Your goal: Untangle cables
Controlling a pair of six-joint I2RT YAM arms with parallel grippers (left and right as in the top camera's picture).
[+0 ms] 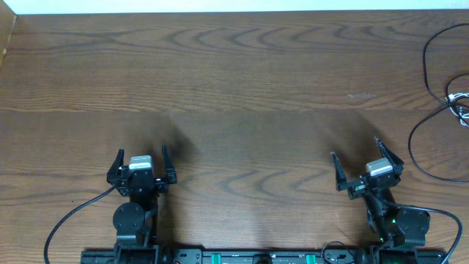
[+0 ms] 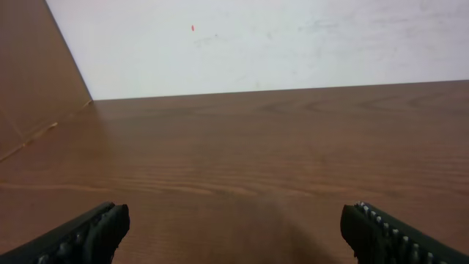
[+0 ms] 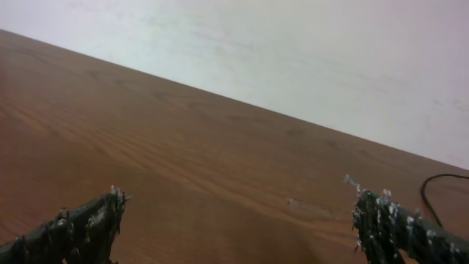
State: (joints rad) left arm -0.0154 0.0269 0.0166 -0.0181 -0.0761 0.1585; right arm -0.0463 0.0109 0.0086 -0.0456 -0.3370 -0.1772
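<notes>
Plainly, what matters is that both cables lie far over on my right side, at the very edge of the surface [image 1: 242, 73], partly cut off by the overhead view. The black cable [image 1: 411, 145] runs in loose loops strung roughly away from me and back toward me, so its long run follows that right edge. The white cable [image 1: 459, 103] is a small bunch sitting where the black loops pinch together. It seems to touch or cross the black one there, though I cannot tell which lies on top. My right arm [image 1: 399, 224] is much the nearer: the tangle lies ahead and to the right of its jaws, and a curve of the black cable [image 3: 425, 189] shows just beyond the right-hand finger in the right wrist view. My left arm [image 1: 132, 216] is well apart from it, with only bare wood ahead of it. Both pairs of jaws are spread wide and hold nothing. I judge the reach belongs to the right arm. I can read no brand, label or writing anywhere.
</notes>
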